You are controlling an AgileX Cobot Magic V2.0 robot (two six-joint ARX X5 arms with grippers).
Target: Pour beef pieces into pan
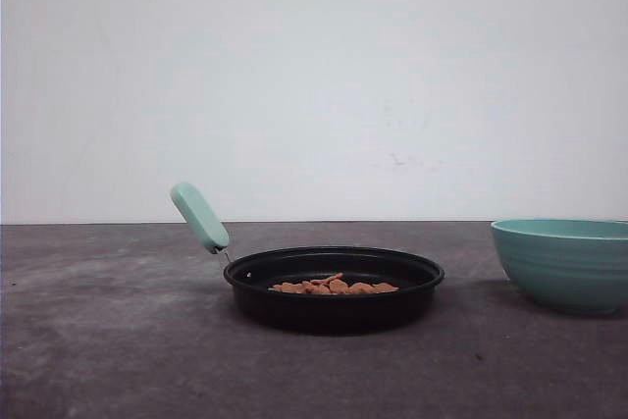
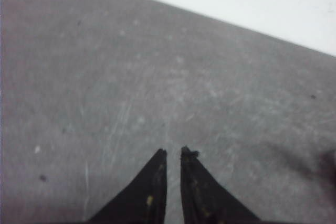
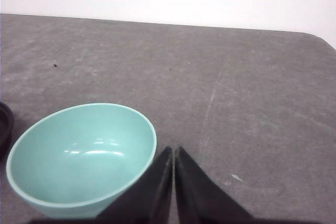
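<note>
– Grey table, white wall behind; where are the claws?
– Left claw nearly closed on nothing over bare table; right claw closed, empty, teal bowl just beside it, empty
– And beyond?
– Beef pieces lie in the pan; pouring looks done

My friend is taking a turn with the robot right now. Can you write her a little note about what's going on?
Left end effector: shut, holding nothing, over bare table.
Right end effector: shut, holding nothing, beside the teal bowl.
The beef pieces already lie in the pan, which sits on the table. The bowl looks empty.
Done: the pour.
Left: probably nothing.
</note>
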